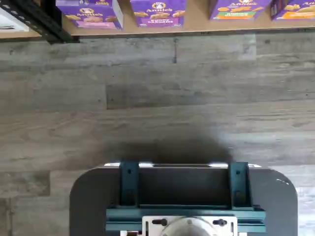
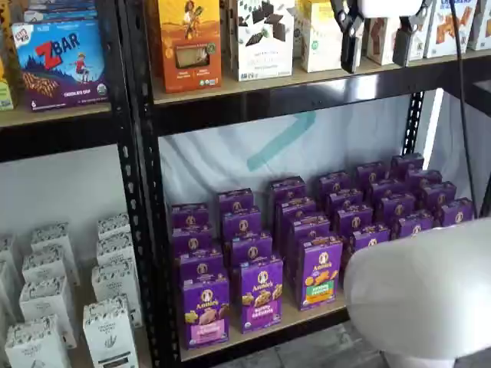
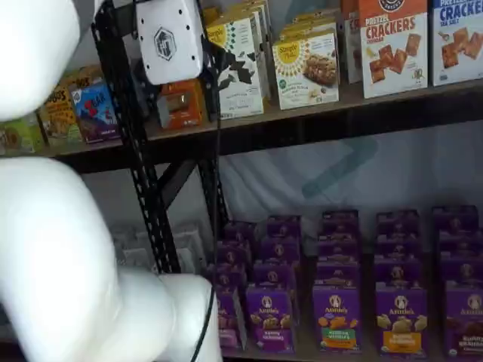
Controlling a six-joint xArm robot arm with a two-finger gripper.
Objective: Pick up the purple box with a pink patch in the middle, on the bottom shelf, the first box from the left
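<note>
Hand (image 2: 377, 47) hangs high at the top edge in a shelf view, two black fingers (image 2: 349, 37) spread well apart with clear space between them, nothing held. They sit in front of the upper shelf's boxes, a black cable (image 2: 462, 115) trailing down beside. In a shelf view the hand's white body (image 3: 167, 38) shows against the black upright (image 3: 139, 166), fingers showing below it.

Arm's white links (image 3: 53, 249) fill the near foreground in both shelf views.

Wrist view: dark mount with teal brackets (image 1: 184, 196) over grey wood-plank floor (image 1: 157, 98), with the front edge of the bottom shelf (image 1: 197, 25) and four purple box fronts just beyond it.

The purple box (image 2: 205, 310) stands upright at the left end of the front row on the bottom shelf, just beside the perforated upright, pink panel on its lower front. It also shows in the wrist view (image 1: 89, 14). In a shelf view it is largely hidden behind the arm. Across a small gap on its right is a purple box with a darker panel (image 2: 259, 294), then one with a green-and-orange panel (image 2: 319, 272). More purple boxes stand in rows behind.

Hand is well above and apart from the purple box.

Upper shelf carries orange (image 2: 188, 42), white (image 2: 261, 34) and cracker boxes (image 3: 392, 45). White cartons (image 2: 107, 330) stand in the neighbouring bay.
</note>
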